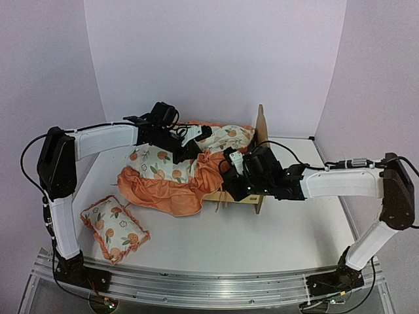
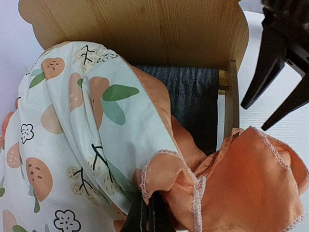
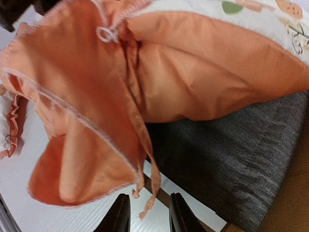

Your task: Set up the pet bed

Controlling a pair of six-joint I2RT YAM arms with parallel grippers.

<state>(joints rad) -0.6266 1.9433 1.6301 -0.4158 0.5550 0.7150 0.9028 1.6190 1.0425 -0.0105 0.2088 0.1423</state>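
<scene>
Right of centre on the table [image 1: 281, 242]: the pet bed [image 1: 261, 131], headboard at its right end, grey base [image 3: 231, 145] bare along the near side. Heaped over the rest and spilling left onto the table: the mattress cushion [image 1: 171, 171]. Well apart at the near left: the small pillow [image 1: 115, 229].

Clamped on a fold of the cushion's ruffle: the left pincer [image 2: 147, 212], fingers tight together, holding the cloth bunched above the base. Hovering over the near rail with fingers apart: the right pincer [image 3: 148, 203], with a loose orange strand dangling between them, nothing gripped.

Step in hand, most likely: spreading the cushion flat inside the frame. Take the ruffle's stitched hem with the right pincer, not the thin strand. Draw it right and near, toward the bare corner by the headboard. Move slowly, to avoid dragging so light a frame on a snag.
</scene>
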